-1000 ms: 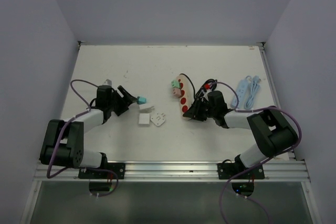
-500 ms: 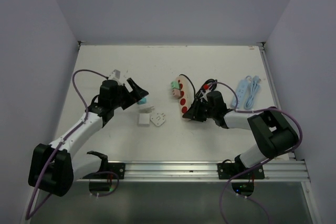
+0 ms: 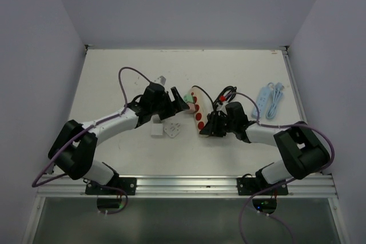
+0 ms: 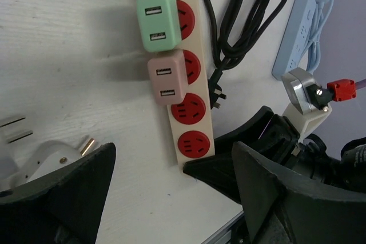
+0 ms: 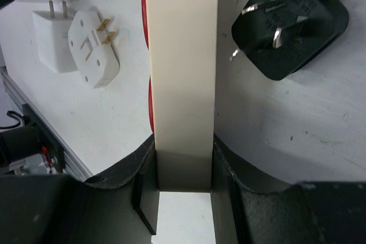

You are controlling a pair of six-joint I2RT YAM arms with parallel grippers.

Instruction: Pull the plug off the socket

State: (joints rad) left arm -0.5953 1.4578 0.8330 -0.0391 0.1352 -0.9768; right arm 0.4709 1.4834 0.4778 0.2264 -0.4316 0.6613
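Left wrist view: looks along a long cream plastic power strip with round red sockets (image 4: 193,119), lying near the middle of the white table (image 3: 114,72) and running near to far. Shows two USB adapters plugged in side by side on the far half: a mint-green square one (image 4: 156,18) next to the red switch at the far end, and a dusty-pink square one (image 4: 167,76) in the next socket nearer. Leaves the two nearest sockets bare. Finds the left gripper (image 4: 171,161) spread wide and holding nothing, just left of the adapters in the top view and seemingly touching neither. Finds the right gripper (image 5: 183,182) clamped snugly on the strip's near end, seen best from the right wrist. Reads as the approach step: strip braced, plug not yet grasped. Calls next for centring the wide left gripper on one adapter, closing on its side faces, then pulling straight out from the socket face against the right gripper's hold. Also shows a black three-pin plug (image 5: 289,20) lying loose, prongs up, just right of the strip, and two loose white adapters (image 5: 91,50) on its left.
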